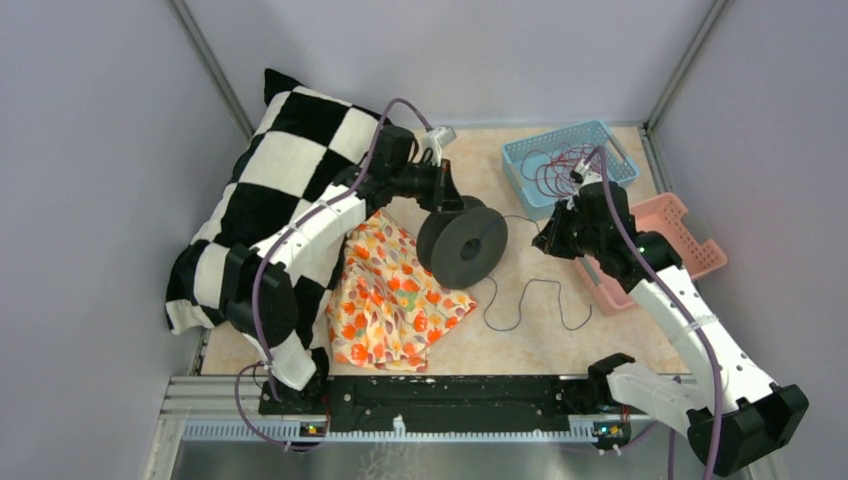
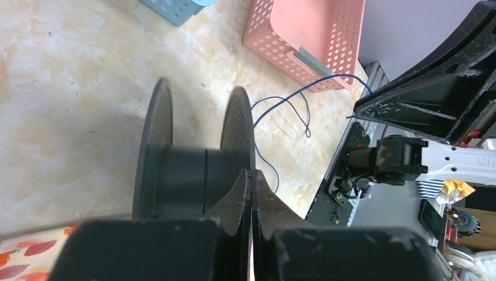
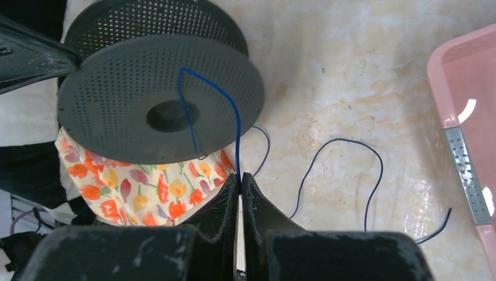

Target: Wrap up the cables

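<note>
Right gripper pinching cable, cable running toward 12 o'clock onto spool; left gripper clamping spool flange, steadying it.

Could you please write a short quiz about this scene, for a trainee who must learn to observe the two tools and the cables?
1. True or false: the left tool is shut on a flange of the black spool.
2. What does the right tool pinch?
3. Fill in: the red cables lie inside the ______.

Key
1. True.
2. The blue cable.
3. blue basket.
</note>
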{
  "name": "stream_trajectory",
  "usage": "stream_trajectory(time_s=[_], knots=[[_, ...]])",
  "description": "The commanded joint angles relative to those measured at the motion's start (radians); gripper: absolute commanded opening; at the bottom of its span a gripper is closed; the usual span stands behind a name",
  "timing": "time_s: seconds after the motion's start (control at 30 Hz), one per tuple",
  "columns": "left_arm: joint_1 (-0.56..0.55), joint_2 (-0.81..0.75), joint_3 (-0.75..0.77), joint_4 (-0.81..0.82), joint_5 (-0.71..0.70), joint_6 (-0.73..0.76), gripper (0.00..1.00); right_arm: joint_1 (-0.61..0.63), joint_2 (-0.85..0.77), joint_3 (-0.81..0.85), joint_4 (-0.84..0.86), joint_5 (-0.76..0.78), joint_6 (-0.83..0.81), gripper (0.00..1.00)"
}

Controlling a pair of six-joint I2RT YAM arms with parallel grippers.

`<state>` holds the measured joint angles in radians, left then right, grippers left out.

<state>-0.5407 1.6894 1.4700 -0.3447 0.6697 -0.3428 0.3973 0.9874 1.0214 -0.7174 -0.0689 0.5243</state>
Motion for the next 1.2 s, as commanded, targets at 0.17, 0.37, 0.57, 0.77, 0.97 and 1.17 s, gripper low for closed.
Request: stream_trajectory(time_s=[0.17,0.37,0.57,0.77,0.97,1.17], knots=[[-0.067,-0.031,-0.031,0.137,0.044,-0.050,0.00,0.004,0.001,-0.071,0.060,0.007,0.014,0.00],[-0.099,-0.052,-0.061,0.159,0.012,-0.066,0.00,0.005,-0.001,-0.113,0.087,-0.016,0.015,0.00],[-0.107,-0.063,-0.055,0.150,0.004,-0.069,0.18,0.004,0.024,-0.149,0.157,-0.047,0.042,0.00],[-0.108,-0.088,0.024,0.071,-0.033,-0.039,0.27,0.005,0.032,-0.127,0.152,-0.055,0.034,0.00],[-0.107,-0.154,0.092,0.042,-0.127,-0.012,0.33,0.005,0.001,-0.079,0.084,-0.042,0.018,0.00],[-0.105,-0.154,0.139,-0.074,-0.255,0.060,0.38,0.005,-0.061,0.014,-0.055,0.028,-0.053,0.00]])
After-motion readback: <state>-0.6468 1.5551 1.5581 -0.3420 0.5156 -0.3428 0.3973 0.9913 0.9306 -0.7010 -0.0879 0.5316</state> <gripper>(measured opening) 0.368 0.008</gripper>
